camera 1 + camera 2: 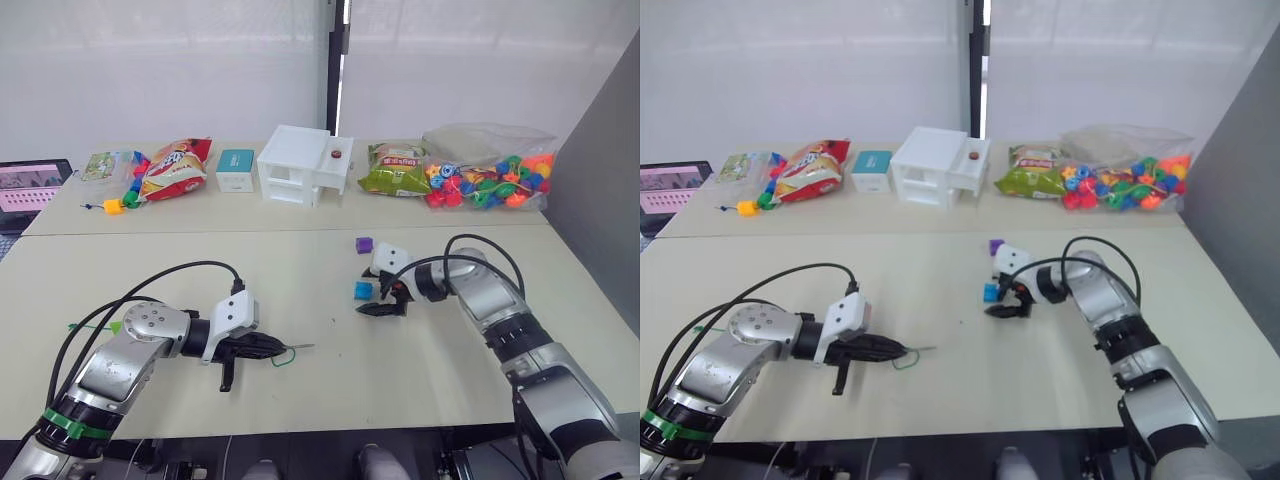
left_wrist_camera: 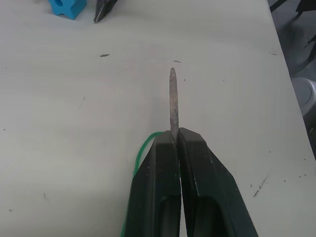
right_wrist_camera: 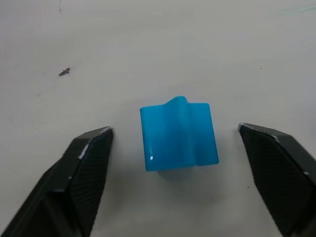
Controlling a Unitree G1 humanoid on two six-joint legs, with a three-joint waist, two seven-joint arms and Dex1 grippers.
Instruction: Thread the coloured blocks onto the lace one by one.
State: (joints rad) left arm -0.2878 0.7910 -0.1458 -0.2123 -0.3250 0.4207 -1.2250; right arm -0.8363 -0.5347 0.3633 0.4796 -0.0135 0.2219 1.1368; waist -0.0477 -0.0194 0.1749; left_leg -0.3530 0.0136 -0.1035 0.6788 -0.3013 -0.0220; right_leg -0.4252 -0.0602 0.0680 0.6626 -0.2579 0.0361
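Pinching the lace (image 2: 173, 98), left hand (image 2: 176, 136) hovers over cream table (image 1: 300, 300) — right hand (image 3: 175, 133) wide around blue block (image 3: 178, 133).

You see pale table (image 1: 300, 300), seam across middle. Near half: blue block (image 1: 363, 290), purple block (image 1: 364, 244) behind it. Far half, your left to right: tablet (image 1: 30, 186) at edge, snack bag (image 1: 176, 167), small teal box (image 1: 236, 169), white drawer unit (image 1: 303, 165), green bag (image 1: 394, 168), clear bag of coloured blocks (image 1: 490, 170).
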